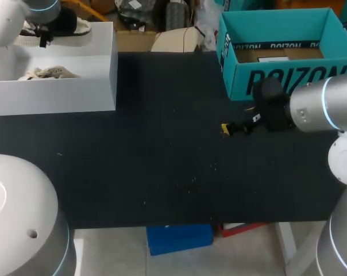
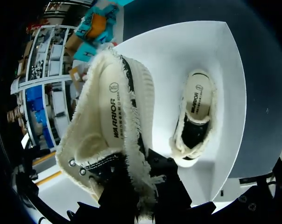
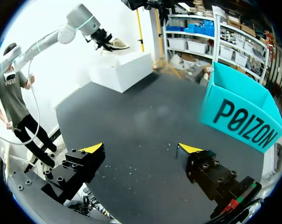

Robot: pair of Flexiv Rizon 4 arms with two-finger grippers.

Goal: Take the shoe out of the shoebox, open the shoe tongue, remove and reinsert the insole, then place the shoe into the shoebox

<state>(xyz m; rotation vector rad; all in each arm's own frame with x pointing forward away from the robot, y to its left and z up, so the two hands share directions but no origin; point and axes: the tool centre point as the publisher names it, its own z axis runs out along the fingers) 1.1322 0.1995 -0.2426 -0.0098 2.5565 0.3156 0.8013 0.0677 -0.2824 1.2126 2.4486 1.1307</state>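
Left jaws: clamped on the shoe [image 2: 114,116] at its frayed upper edge (the yellow tips are buried under the fabric).
Shoe: held in the air above the white shoebox [image 1: 58,95], which sits at ten o'clock on the desk [image 1: 162,167].
Second shoe [image 2: 194,116]: lying on the shoebox floor, opening facing up.
Right jaws: spread wide with nothing between them, well above the desk at about three o'clock.
Teal box [image 1: 277,77]: open-topped, at two o'clock, just beyond the right jaws.
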